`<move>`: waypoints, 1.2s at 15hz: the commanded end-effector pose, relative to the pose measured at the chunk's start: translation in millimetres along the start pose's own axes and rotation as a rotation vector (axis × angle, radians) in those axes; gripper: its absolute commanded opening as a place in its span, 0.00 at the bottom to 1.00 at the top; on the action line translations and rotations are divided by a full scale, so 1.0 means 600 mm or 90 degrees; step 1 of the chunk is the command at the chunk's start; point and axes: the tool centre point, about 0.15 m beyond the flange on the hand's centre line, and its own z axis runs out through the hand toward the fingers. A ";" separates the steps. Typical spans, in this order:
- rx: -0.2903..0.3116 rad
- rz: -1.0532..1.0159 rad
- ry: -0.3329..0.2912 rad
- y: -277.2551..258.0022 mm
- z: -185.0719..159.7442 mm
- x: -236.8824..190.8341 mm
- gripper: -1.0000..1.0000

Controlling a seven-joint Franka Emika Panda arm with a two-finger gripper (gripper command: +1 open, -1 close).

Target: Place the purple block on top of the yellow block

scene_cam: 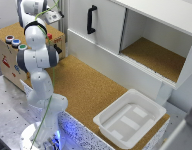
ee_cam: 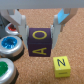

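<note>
In the wrist view the purple block (ee_cam: 40,41), marked with yellow letters "O", sits between my gripper's (ee_cam: 39,35) two fingers (ee_cam: 21,26), which press on its two sides. It looks larger than the yellow block (ee_cam: 61,66), so it seems held above the cork surface. The yellow block, marked "N", lies on the cork off to one side of the purple one, apart from it. In the exterior view the gripper (scene_cam: 52,16) is at the top left above the wooden box (scene_cam: 26,35); neither block shows there.
Round buttons, blue (ee_cam: 9,45) and green (ee_cam: 4,70), sit close beside the blocks; they also show on the wooden box (scene_cam: 15,42). A white bin (scene_cam: 130,117) stands at the cork table's front right. A white cabinet (scene_cam: 146,35) with an open compartment lines the back.
</note>
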 end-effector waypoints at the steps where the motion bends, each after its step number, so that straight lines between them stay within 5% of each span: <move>1: 0.038 -0.051 -0.042 0.017 0.040 0.071 0.00; 5: -0.016 -0.068 -0.012 0.031 0.070 0.071 0.00; 18: 0.004 0.000 -0.012 0.113 0.105 0.025 0.00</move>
